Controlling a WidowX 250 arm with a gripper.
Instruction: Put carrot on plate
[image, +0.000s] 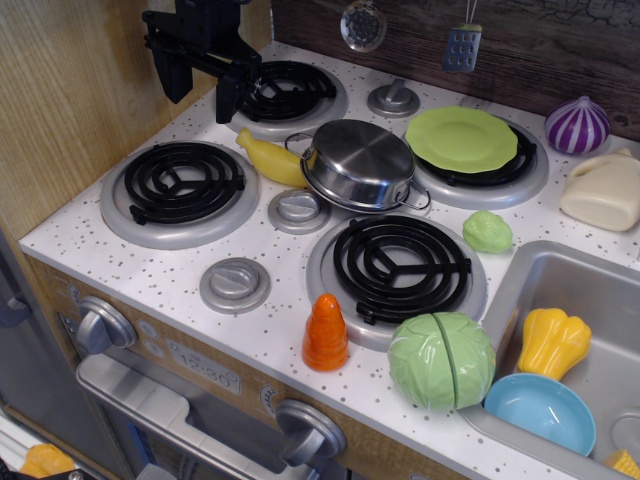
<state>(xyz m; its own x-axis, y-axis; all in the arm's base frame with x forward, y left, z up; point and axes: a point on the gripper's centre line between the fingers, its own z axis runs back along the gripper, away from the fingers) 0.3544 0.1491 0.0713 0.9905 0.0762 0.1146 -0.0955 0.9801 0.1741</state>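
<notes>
While nothing is held, status is logged as follows:

gripper: black gripper (207, 80) is seen at top left, raised over the back-left burner (290, 92); fingers are spread apart, nothing is gripped between them.

carrot: orange ridged carrot (326, 334) is stood upright, tip up, on the speckled stove top (120, 250) near the front edge, at the front-left rim of the front-right burner (400, 268); it is well apart from the gripper.

plate: lime-green plate (461, 138) is laid flat on the back-right burner; nothing is seen on it.

pot: steel pot (359, 164) is tilted, set between the back burners, just beside the plate's left edge.

yellow toy: yellow banana-like toy (270, 160) is lodged against the pot's left side.

cabbage: green cabbage (441, 360), split by a seam, is placed just right of the carrot, at the sink edge.

small green piece: pale green lump (487, 231) is set between the front-right burner and the sink (560, 275).

sink contents: yellow squash (552, 342) and light blue bowl (540, 411) are found inside.

back right: purple striped onion (577, 125) and cream jug (603, 192) are placed near the wall.

front-left burner (180, 185): left bare.
</notes>
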